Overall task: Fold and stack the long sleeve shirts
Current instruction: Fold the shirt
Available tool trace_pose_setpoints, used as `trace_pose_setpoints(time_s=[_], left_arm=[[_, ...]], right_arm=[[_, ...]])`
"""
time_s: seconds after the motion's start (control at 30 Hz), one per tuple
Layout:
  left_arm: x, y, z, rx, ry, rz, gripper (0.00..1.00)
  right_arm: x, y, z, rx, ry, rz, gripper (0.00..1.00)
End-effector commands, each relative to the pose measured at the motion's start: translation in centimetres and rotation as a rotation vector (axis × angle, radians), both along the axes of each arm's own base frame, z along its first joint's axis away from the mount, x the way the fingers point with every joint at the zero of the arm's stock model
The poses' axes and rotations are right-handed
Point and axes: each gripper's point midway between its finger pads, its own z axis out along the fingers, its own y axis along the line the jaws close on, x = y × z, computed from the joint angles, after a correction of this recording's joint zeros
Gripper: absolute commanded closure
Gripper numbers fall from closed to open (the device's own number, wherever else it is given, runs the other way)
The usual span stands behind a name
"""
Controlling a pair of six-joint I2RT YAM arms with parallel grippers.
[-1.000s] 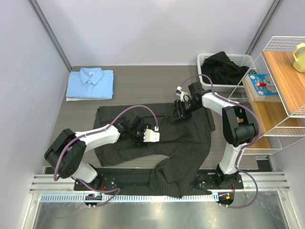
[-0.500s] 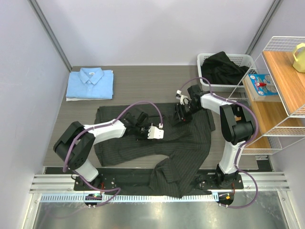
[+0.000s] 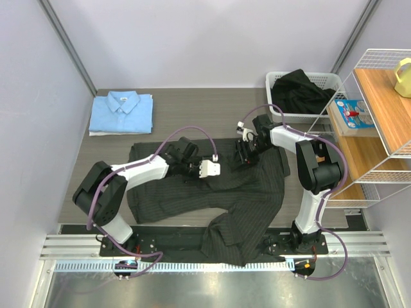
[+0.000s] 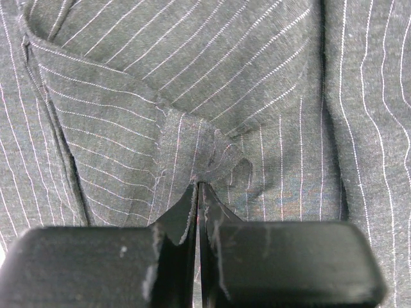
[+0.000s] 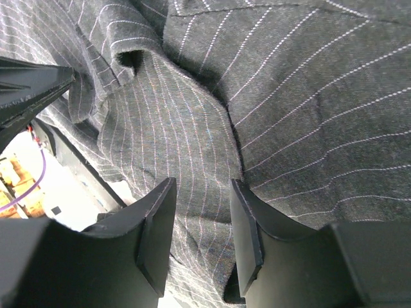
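The charcoal pinstriped shirt (image 3: pixel 250 192) lies spread mid-table (image 3: pixel 192 109), the left gripper (image 4: pixel 198 189) pinching a fold of it, likely to pull it flat, the right gripper (image 5: pixel 200 192) narrowly parted over the cloth, while the folded light blue shirt (image 3: pixel 121 112) awaits stacking far-left.

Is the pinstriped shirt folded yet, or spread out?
Spread out, not folded: the pinstriped shirt lies open across the table, one part hanging over the near edge.

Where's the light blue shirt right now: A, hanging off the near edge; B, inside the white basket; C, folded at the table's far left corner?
C: the light blue shirt lies folded, collar showing, at the far left corner of the table; the basket holds dark cloth.
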Motion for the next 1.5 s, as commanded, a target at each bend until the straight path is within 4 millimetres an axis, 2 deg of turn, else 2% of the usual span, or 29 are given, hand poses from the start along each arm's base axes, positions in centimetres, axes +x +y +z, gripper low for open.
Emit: trace_pose_setpoints(time_s=[0.0,0.03,0.07,0.13,0.17,0.2,0.23,0.27,0.3,0.33,0.37,0.4,0.43,0.5,0.57,0.7,0.73,0.8,0.87,0.97,1.0,1.13,1.4,1.47], left_arm=[[1.5,-1.0,2.4,-0.105,0.034,0.065,1.00],[1.2,-1.2,2.8,-0.131,0.071,0.065,1.00],[2.1,-1.2,3.8,-0.160,0.080,0.091,1.00],[1.7,-1.4,4.5,-0.202,0.157,0.116,1.00],[2.1,-1.2,4.9,-0.217,0.173,0.133,1.00],[2.4,-1.4,5.4,-0.235,0.194,0.147,1.00],[1.9,-1.5,5.6,-0.248,0.231,0.143,1.00],[2.1,-1.3,5.7,-0.253,0.243,0.150,1.00],[2.3,-1.4,5.8,-0.261,0.259,0.154,1.00],[2.2,-1.4,5.9,-0.264,0.272,0.154,1.00],[1.9,-1.4,6.0,-0.272,0.295,0.150,1.00],[2.0,-1.4,6.2,-0.281,0.300,0.150,1.00],[2.0,-1.5,6.7,-0.294,0.299,0.150,1.00],[2.0,-1.5,7.2,-0.308,0.302,0.148,1.00],[1.9,-1.6,7.5,-0.314,0.299,0.144,1.00],[2.3,-1.0,6.5,-0.283,0.291,0.161,1.00],[2.5,-0.7,6.2,-0.280,0.297,0.173,1.00],[2.7,-0.6,6.1,-0.285,0.303,0.179,1.00],[3.1,-0.3,6.0,-0.292,0.307,0.198,1.00],[3.5,0.1,6.1,-0.306,0.314,0.209,1.00],[3.5,0.1,6.2,-0.310,0.314,0.209,1.00],[3.7,0.3,5.9,-0.312,0.319,0.215,1.00],[4.1,0.3,6.3,-0.336,0.323,0.224,1.00],[4.1,0.4,6.4,-0.338,0.324,0.229,1.00]], right_arm=[[0.8,1.1,3.2,0.090,-0.102,0.044,0.52],[1.0,1.4,4.1,0.110,-0.174,0.054,0.49],[0.9,1.8,4.6,0.117,-0.215,0.067,0.45],[1.3,2.2,5.4,0.120,-0.352,0.135,0.32],[1.3,2.5,6.8,0.134,-0.423,0.168,0.24],[1.6,2.4,7.6,0.139,-0.486,0.192,0.20],[1.8,2.3,7.9,0.141,-0.548,0.217,0.08],[1.9,2.0,9.4,0.133,-0.683,0.298,0.07],[1.7,1.7,9.7,0.123,-0.746,0.341,0.06],[1.3,1.2,9.0,0.097,-0.788,0.383,0.05],[1.3,0.8,9.2,0.071,-0.897,0.480,0.05],[1.0,0.5,10.0,0.061,-0.969,0.521,0.05],[0.6,0.2,9.3,0.049,-1.004,0.561,0.05],[0.5,0.3,9.8,0.044,-1.095,0.620,0.05],[-0.1,1.1,9.5,0.065,-1.126,0.650,0.07],[-0.6,4.2,8.5,0.074,-1.218,0.678,0.13],[-1.4,5.5,8.3,0.090,-1.233,0.689,0.15],[-0.9,6.7,8.4,0.087,-1.316,0.668,0.17],[-1.2,7.8,7.7,0.101,-1.319,0.663,0.18],[-0.5,8.5,7.1,0.093,-1.351,0.644,0.20],[-0.1,8.9,7.6,0.100,-1.384,0.630,0.23],[0.1,10.6,7.6,0.130,-1.394,0.640,0.33],[0.2,12.8,6.5,0.158,-1.389,0.667,0.36],[0.6,13.3,6.7,0.162,-1.399,0.658,0.47]])
